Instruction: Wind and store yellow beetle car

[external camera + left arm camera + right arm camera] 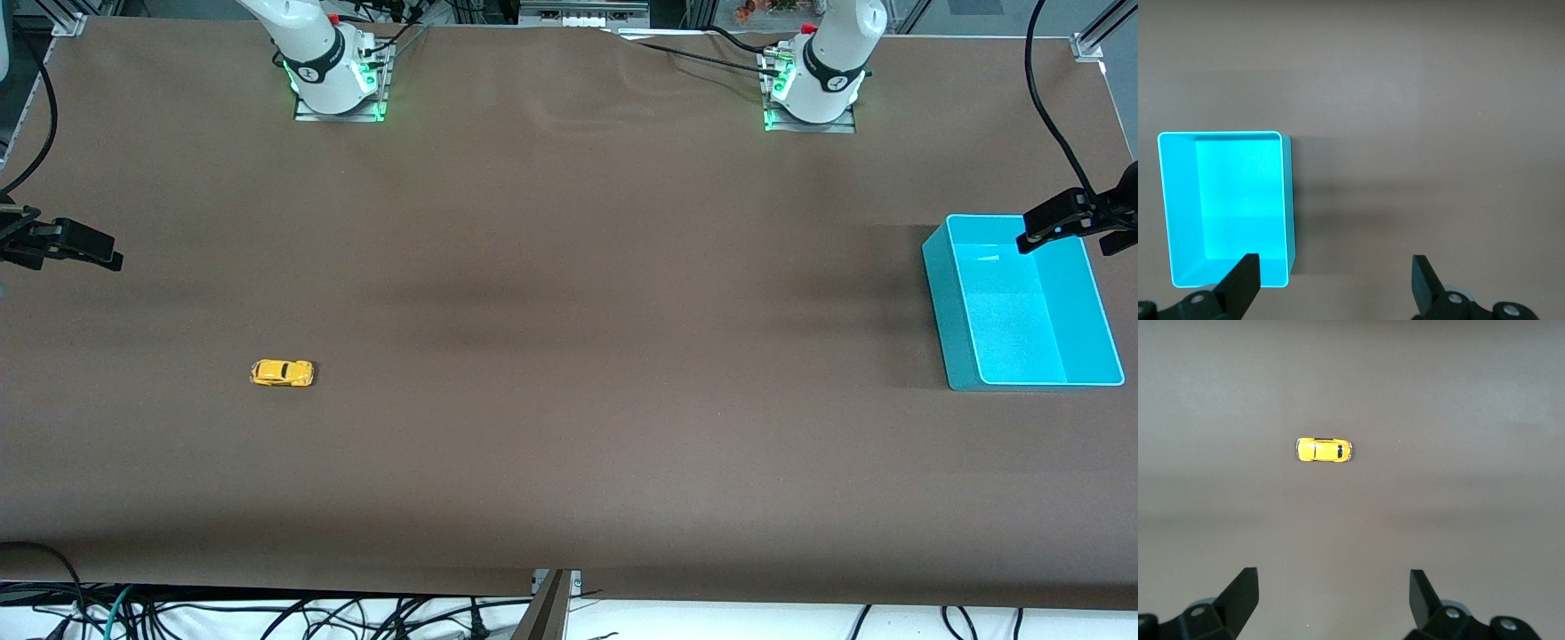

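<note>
The yellow beetle car [282, 373] stands on its wheels on the brown table, toward the right arm's end and well nearer the front camera than the arm bases. In the right wrist view the car [1324, 449] lies far below my right gripper [1333, 597], which hangs high over the table, open and empty. My left gripper [1335, 280] is also open and empty, high over bare table beside the turquoise bin [1225, 200]. Both hands show in the front view, as do the two bases.
The turquoise bin [947, 302] sits empty at the left arm's end of the table. My black grippers reach in over both table ends [62, 244] [1076, 218]. Cables hang along the table's front edge.
</note>
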Robot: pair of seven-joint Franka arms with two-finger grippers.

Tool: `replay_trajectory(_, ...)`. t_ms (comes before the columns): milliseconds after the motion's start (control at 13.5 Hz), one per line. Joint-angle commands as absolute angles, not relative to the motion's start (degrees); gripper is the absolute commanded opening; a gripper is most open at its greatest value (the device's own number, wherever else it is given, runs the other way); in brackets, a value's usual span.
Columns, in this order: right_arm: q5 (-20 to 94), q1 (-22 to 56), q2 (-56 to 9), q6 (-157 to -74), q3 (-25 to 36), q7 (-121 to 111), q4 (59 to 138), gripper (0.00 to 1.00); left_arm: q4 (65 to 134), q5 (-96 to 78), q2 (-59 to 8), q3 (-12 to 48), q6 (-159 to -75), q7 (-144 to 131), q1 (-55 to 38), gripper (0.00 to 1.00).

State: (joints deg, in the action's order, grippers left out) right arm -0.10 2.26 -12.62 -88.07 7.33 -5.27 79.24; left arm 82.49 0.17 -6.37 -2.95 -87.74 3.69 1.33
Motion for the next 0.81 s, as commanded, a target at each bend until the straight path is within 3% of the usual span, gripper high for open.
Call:
replay_trajectory(0,-0.09,1.76,-13.27,-88.51,6.68,-4.75,78.75,1.0,82.62,-0.88,-5.98,-3.25,-87.36,4.66,1.23,1.0)
replay_trajectory(739,0.0,1.58,-16.52,-88.42,6.59,-11.69,79.01,1.0,82.62,-0.88,-5.98,-3.25,-87.36,4.66,1.23,1.0)
